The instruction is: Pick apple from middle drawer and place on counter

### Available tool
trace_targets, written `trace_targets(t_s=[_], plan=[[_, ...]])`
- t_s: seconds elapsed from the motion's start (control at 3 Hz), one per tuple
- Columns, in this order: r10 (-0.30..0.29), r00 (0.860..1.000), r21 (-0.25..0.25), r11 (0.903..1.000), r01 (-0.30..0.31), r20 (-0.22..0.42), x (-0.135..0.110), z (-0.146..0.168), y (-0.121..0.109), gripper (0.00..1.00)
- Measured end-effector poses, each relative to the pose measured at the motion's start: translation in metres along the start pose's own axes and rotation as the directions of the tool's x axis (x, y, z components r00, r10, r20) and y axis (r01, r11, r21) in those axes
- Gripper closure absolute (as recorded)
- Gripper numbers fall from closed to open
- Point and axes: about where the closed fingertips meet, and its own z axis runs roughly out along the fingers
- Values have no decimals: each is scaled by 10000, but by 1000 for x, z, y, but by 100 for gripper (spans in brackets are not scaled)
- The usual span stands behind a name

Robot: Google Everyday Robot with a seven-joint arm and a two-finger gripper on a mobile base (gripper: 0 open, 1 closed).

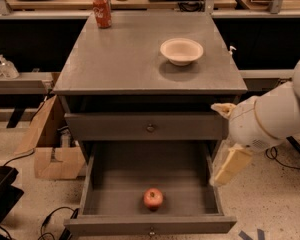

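The small red apple (153, 198) lies on the floor of the open middle drawer (115, 176), near its front wall and about centred. The grey counter (125, 54) is the cabinet top above it. My white arm reaches in from the right. Its cream-coloured gripper (230, 166) hangs by the drawer's right wall, above and to the right of the apple, apart from it. The gripper holds nothing that I can see.
A white bowl (181, 50) sits on the counter's right half and a red soda can (102, 11) at its back left corner. The top drawer front (150, 128) is shut. A cardboard box (45, 149) and cables lie on the floor at the left.
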Motion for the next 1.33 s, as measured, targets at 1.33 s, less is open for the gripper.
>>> trace_targets(t_s=[1.33], plan=[[482, 9589, 841, 9937, -744, 2795, -19, 145, -40, 0]])
